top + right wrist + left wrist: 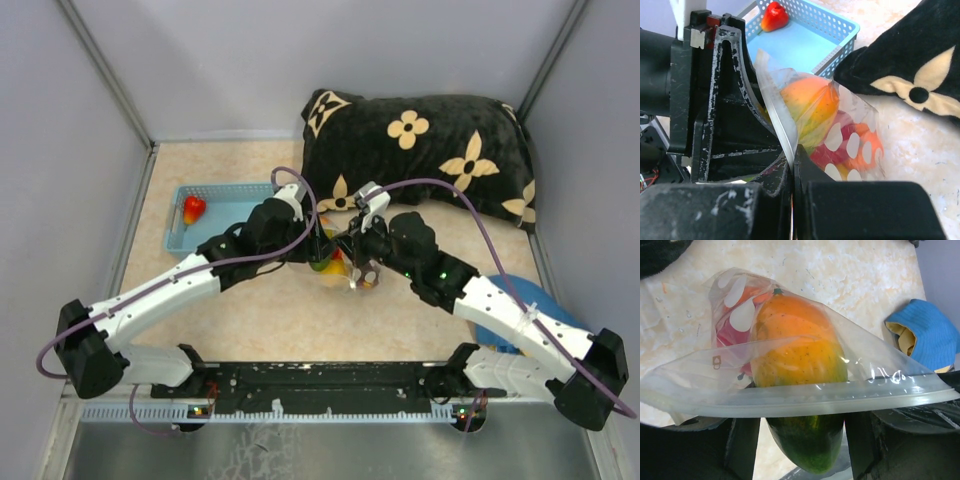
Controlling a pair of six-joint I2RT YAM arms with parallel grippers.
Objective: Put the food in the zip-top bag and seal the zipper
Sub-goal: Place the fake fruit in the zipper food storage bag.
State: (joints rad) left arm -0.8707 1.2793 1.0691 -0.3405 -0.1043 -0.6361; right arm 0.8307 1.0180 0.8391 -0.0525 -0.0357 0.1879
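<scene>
Both arms reach well above the table centre, left gripper [318, 250] and right gripper [352, 262] tip to tip at the zip-top bag [336, 270], near the pillow [420, 140]. Right wrist view: right fingers [840, 210] pinched together on the bag's mouth edge, one red fruit [775, 16] in the blue basket [810, 45] far left. Left wrist view only: zipper [840, 397] crossing the frame, orange-green fruit [795, 350] with its green end between the left fingers [740, 450], which stand apart, can't tell if squeezing; blue cloth [930, 330] right.

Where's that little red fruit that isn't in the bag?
The red fruit lies in the light blue basket, far left in the top view, just left of the black pillow.
</scene>
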